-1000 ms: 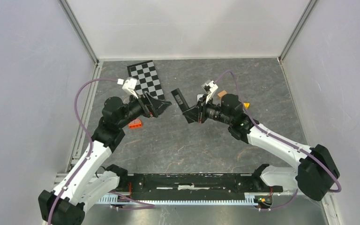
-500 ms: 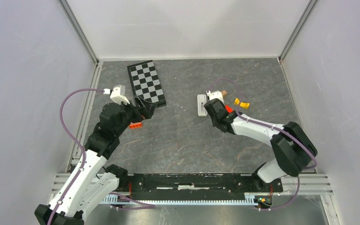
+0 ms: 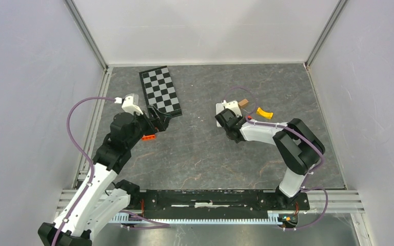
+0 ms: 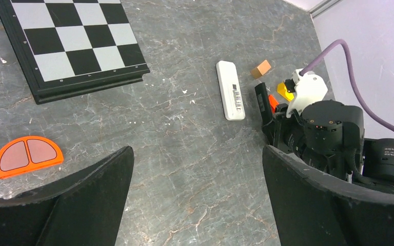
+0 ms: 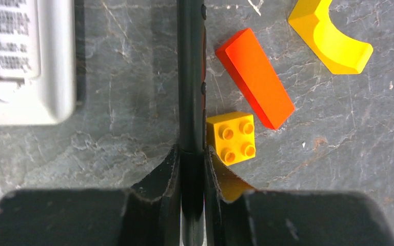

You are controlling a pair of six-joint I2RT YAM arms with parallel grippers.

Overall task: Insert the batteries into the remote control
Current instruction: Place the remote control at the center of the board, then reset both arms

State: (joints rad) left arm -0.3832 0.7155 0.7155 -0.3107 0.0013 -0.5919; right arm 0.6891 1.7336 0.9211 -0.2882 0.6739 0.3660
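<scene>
A white remote control lies label side up on the grey table. My right gripper is low over the table just right of it. It is shut on a thin black remote control held on edge, pointing away from the wrist. My left gripper hangs wide open over bare table to the left, with nothing between its fingers. No batteries show in any view.
Right of the black remote lie a red-orange block, a yellow studded brick touching the right finger, a yellow arch and a tan block. A checkerboard and an orange half-disc lie at left.
My right arm has swung down and folded in, bringing the black remote from mid-air to the table beside the white remote. The left gripper has pulled back a little to the left, still open.
</scene>
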